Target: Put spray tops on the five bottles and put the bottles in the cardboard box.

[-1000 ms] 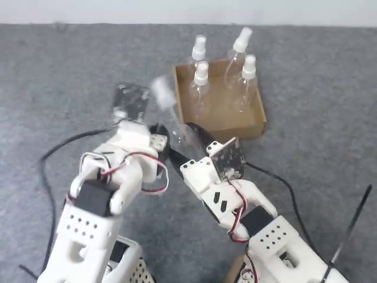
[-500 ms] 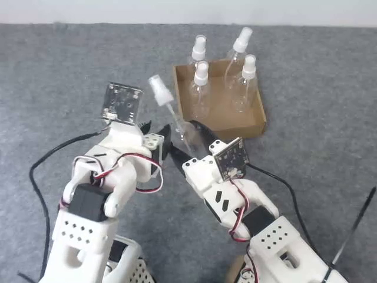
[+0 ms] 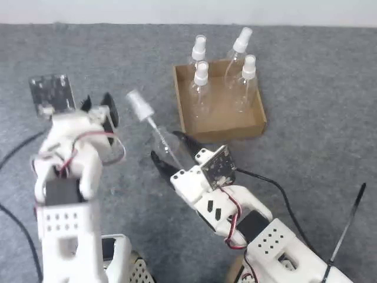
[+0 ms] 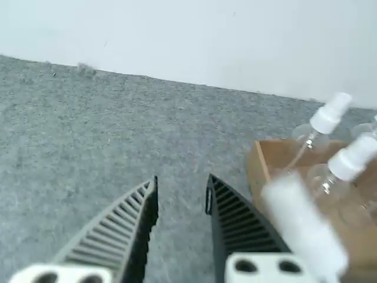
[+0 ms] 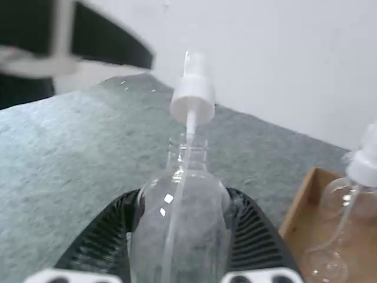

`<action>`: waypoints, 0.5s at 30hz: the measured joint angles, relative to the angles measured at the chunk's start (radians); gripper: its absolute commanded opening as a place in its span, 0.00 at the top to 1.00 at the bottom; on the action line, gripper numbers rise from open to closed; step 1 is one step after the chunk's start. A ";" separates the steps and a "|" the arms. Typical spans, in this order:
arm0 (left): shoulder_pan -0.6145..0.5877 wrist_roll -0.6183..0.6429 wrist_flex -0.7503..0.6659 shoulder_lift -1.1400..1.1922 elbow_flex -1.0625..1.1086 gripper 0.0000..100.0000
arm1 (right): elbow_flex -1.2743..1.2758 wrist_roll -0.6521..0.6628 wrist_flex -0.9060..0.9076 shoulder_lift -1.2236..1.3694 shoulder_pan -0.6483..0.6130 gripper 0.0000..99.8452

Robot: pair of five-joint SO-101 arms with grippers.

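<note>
In the view from above, the right gripper (image 3: 171, 150) is closed around a clear bottle (image 3: 165, 141), just beside the front left corner of the cardboard box (image 3: 258, 112). The bottle leans away from the box. A white spray top (image 3: 138, 105) stands above the neck of the bottle – its thin tube goes down inside, but the top is not seated on the neck. The left gripper (image 3: 98, 106) is well apart to the left over the gray carpet (image 3: 306, 153), with its fingers spread and nothing between them. Four other bottles (image 3: 201, 76) with tops on stand at the box; two are clearly inside, and for the two at the far wall I cannot tell.

From the left wrist, the left gripper (image 4: 181, 183) is open above the carpet, and the box (image 4: 260, 165) is to one side.

From the right wrist, the right gripper (image 5: 179, 233) squeezes the bottle (image 5: 179, 200) on both sides – the spray top (image 5: 193, 97) is raised over the neck.
</note>
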 measured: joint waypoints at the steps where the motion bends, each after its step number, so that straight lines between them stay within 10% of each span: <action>1: -0.008 0.003 -0.012 0.051 -0.023 0.87 | 0.000 0.000 0.000 0.000 0.000 0.99; 15: 0.101 0.005 0.043 0.339 -0.227 0.87 | 0.000 0.000 0.000 0.000 -0.005 0.99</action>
